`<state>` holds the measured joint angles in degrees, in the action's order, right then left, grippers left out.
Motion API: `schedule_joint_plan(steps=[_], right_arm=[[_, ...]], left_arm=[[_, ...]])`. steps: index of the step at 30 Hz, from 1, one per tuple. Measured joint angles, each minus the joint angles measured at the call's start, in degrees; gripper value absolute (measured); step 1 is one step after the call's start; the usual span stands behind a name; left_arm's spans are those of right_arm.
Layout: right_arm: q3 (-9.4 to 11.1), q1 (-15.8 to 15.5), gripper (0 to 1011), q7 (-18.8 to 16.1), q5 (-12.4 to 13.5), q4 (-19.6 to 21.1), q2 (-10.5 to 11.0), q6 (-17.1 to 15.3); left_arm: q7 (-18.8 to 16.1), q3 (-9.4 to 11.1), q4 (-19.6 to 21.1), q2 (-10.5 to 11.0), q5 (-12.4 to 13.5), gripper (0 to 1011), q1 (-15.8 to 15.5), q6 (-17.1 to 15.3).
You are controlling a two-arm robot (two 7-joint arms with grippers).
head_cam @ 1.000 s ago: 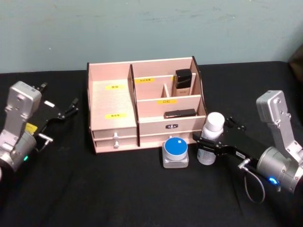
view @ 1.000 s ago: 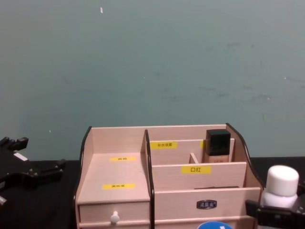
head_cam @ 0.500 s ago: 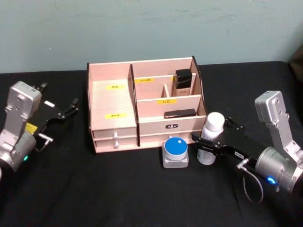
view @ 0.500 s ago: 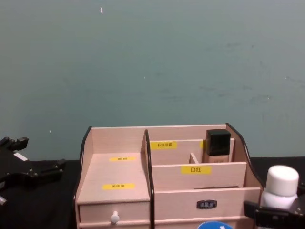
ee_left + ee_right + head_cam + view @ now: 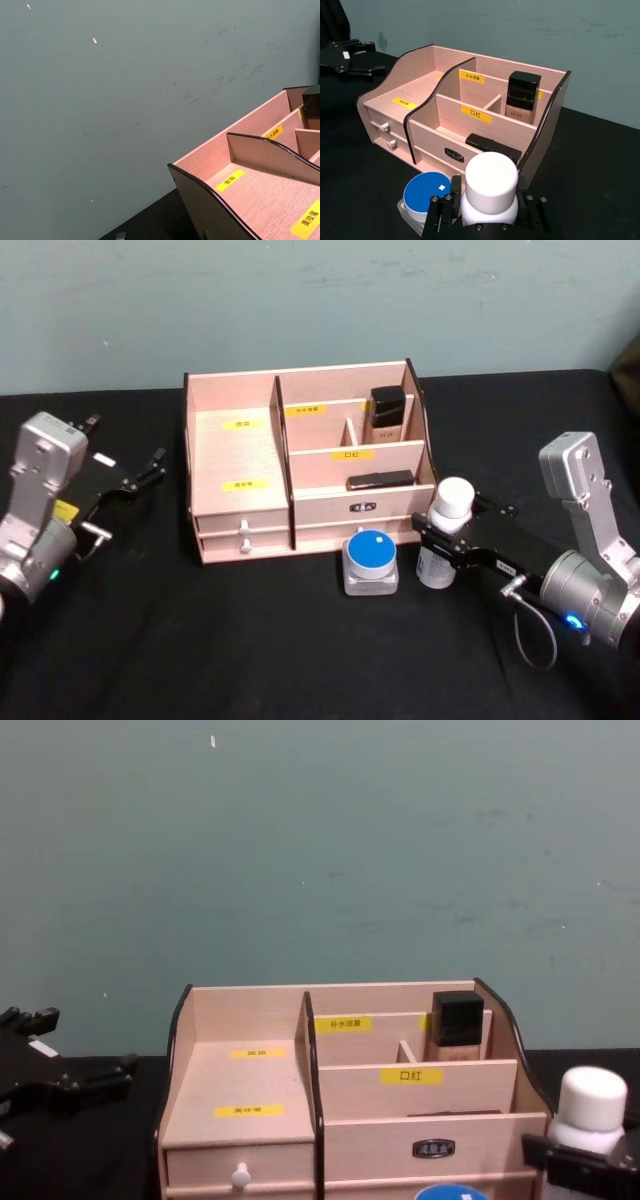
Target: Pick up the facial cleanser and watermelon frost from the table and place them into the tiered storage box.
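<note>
Right gripper reaches in low from the right, its black fingers closing around a round, white-capped plastic bottle standing upright on the black tabletop. A squat blue-lidded jar sits just beside it, and the pale wooden tiered storage box is right behind. Left gripper sits spread far left.

Pale wood storage box, yellow labels; white-capped bottle; blue-lidded jar.
</note>
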<state>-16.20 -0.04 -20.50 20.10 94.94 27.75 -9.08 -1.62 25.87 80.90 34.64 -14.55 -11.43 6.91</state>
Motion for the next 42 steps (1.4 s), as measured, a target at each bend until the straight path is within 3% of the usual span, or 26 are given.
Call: schedule_joint_plan(steps=[4,25,42], right_arm=[[0.02,-0.02,593,0.0,0.01,0.03,0.01,0.0],[0.37,-0.43,593,-0.18,0.15,0.7,0.54,0.26],[2.6,-1.69,593,0.23,0.95,8.88,3.16,-2.85]], left_arm=[[0.0,0.0,0.0,0.0,0.0,1010,0.0,0.0],[0.0,0.0,0.0,0.0,0.0,1010,0.0,0.0],[0.0,0.0,0.0,0.0,0.0,1010,0.0,0.0]])
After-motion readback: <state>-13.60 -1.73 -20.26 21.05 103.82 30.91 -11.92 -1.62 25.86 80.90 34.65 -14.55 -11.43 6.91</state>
